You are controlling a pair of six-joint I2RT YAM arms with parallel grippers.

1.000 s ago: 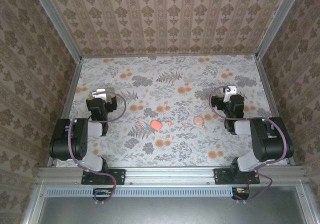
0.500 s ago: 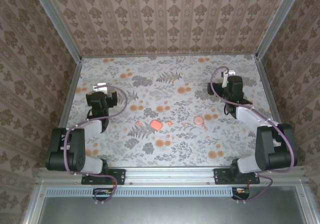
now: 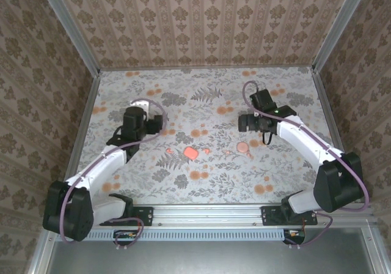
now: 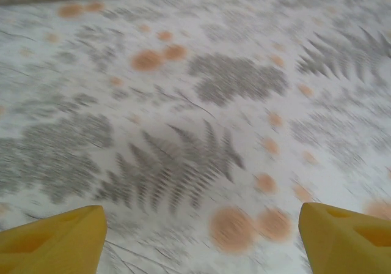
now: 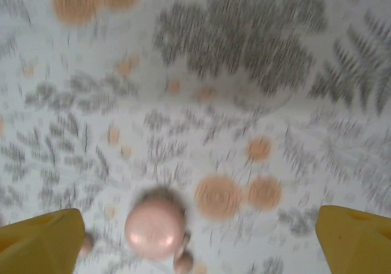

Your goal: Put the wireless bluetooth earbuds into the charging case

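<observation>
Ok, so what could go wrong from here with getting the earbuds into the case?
The open right jaws frame the pale pink round plastic disc, not the glossy coral-red plastic charging case, so they may grab the wrong thing. Printed orange blotches on the floral cloth could be mistaken for small coral parts. Both wrist views are blurred, hampering aim.

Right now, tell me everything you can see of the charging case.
The case is a small coral-red box with a rounded-square outline, glossy and plastic by its look. It lies flat on the flowered cloth, near the middle, standing out brighter than the printed orange blotches. Nothing but the cloth touches it. It is too small here to tell whether its lid is open.
</observation>
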